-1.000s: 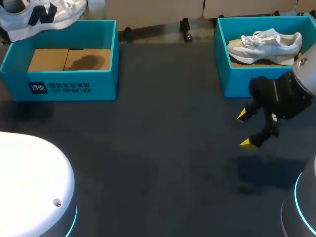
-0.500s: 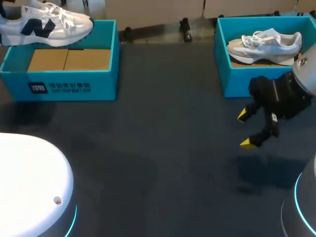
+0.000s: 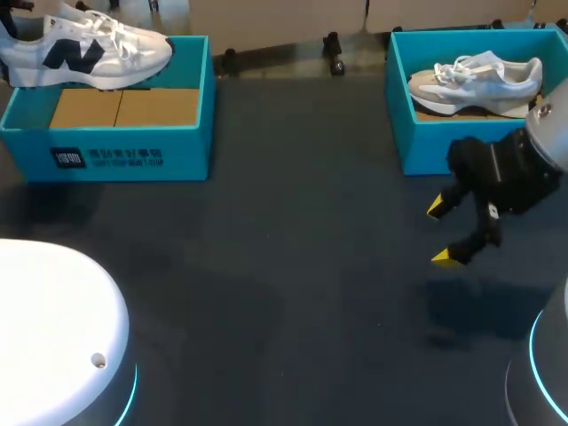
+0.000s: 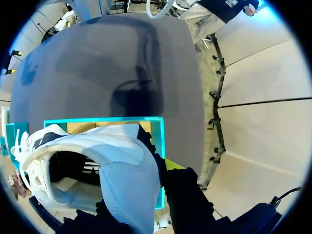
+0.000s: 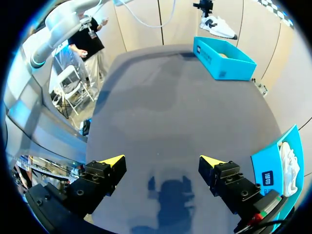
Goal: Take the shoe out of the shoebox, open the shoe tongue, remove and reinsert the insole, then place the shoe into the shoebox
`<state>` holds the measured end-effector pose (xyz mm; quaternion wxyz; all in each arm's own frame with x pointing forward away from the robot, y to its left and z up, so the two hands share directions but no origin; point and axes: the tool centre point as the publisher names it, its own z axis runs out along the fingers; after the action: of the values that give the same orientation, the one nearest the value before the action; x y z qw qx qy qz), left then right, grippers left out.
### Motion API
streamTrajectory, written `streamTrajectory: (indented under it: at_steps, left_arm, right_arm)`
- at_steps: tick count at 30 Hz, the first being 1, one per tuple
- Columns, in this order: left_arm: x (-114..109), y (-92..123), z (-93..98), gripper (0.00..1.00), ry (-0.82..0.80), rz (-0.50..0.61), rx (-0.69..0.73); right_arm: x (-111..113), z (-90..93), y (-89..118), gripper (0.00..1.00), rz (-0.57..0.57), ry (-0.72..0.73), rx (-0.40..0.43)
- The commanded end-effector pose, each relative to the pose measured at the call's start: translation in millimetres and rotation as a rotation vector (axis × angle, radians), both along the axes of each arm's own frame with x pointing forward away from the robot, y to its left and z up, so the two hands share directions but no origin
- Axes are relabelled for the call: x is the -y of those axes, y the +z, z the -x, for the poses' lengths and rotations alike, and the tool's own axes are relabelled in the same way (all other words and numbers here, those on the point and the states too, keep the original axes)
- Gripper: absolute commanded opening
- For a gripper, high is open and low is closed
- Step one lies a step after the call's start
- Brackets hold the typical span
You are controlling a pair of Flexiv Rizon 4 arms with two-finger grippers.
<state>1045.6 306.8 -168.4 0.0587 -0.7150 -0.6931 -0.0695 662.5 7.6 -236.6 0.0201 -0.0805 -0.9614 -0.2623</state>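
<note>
1. Since a second ago the shoe (image 3: 89, 55) has swung across and sunk a little. It now hangs just over the back edge of the teal shoebox (image 3: 133, 155).
2. It is white with a dark letter mark on its side and white laces, and its mouth gapes open.
3. Left gripper (image 4: 163, 168) is clamped on the heel end, holding the shoe aloft above that shoebox.
4. Right gripper (image 3: 439, 232) hovers over the counter (image 3: 293, 266), well apart from that shoebox, fingers spread wide and holding nothing.

right pincer (image 5: 162, 160) agape | above table (image 5: 170, 107) | shoebox (image 5: 225, 59) far ahead
</note>
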Motion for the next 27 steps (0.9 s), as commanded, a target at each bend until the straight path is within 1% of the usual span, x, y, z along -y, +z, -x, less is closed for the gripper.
streamTrajectory:
  at_steps: [1,7,9,15,21,22,27]
  left_arm:
    - [1.5,-8.5,-6.6,0.0,-0.036,-0.005,-0.006]
    - [5.2,-23.9,-15.0,0.0,-0.063,0.035,-0.017]
    - [6.3,-28.8,-20.0,0.0,-0.065,0.032,-0.022]
    - [4.0,-36.4,-33.8,0.0,-0.071,0.063,-0.02]
    - [1.8,-45.7,-53.6,0.0,-0.061,0.051,-0.005]
    - [2.3,-47.1,-55.5,0.0,-0.056,0.037,-0.004]
    - [3.8,-59.1,-62.7,0.0,-0.06,0.033,0.003]
  right_arm:
    - [-0.1,1.0,-0.9,1.0,0.0,-0.001,0.002]
    - [-0.1,1.0,-0.9,1.0,0.0,-0.001,0.002]
    - [-0.1,1.0,-0.9,1.0,0.0,-0.001,0.002]
    - [-0.1,1.0,-0.9,1.0,0.0,-0.001,0.002]
    - [-0.1,1.0,-0.9,1.0,0.0,-0.001,0.002]
    - [-0.1,1.0,-0.9,1.0,0.0,-0.001,0.002]
    - [-0.1,1.0,-0.9,1.0,0.0,-0.001,0.002]
